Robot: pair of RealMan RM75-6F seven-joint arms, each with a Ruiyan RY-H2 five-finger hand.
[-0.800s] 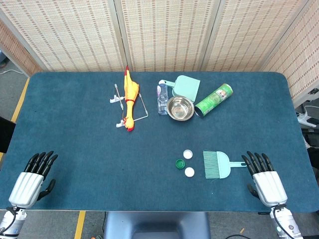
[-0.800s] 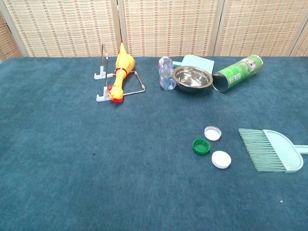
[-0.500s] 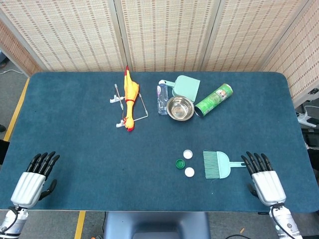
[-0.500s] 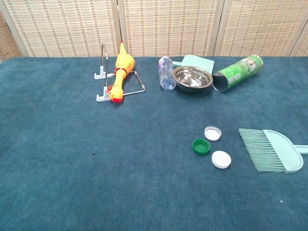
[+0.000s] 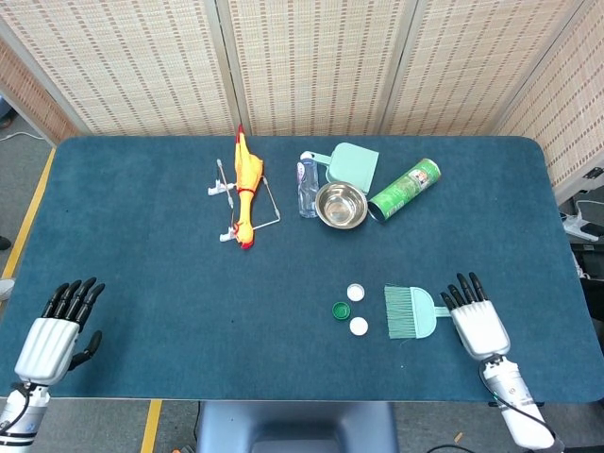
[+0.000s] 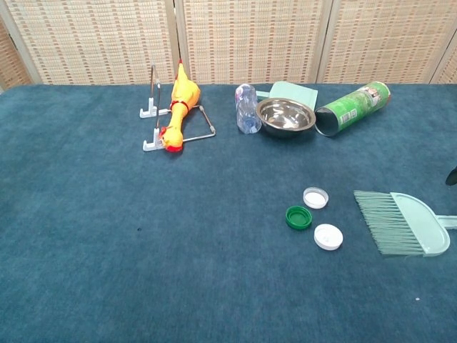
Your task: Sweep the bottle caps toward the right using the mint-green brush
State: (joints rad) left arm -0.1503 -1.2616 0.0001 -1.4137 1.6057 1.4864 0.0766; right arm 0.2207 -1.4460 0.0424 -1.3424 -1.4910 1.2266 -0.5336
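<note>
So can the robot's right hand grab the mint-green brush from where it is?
Probably yes. The right hand is open with its fingertips beside the handle of the mint-green brush, and nothing lies between them on the blue table.

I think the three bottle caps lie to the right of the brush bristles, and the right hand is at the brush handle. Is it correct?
Not quite. The head view shows the caps to the left of the brush bristles, not the right. The right hand is indeed at the handle.
</note>
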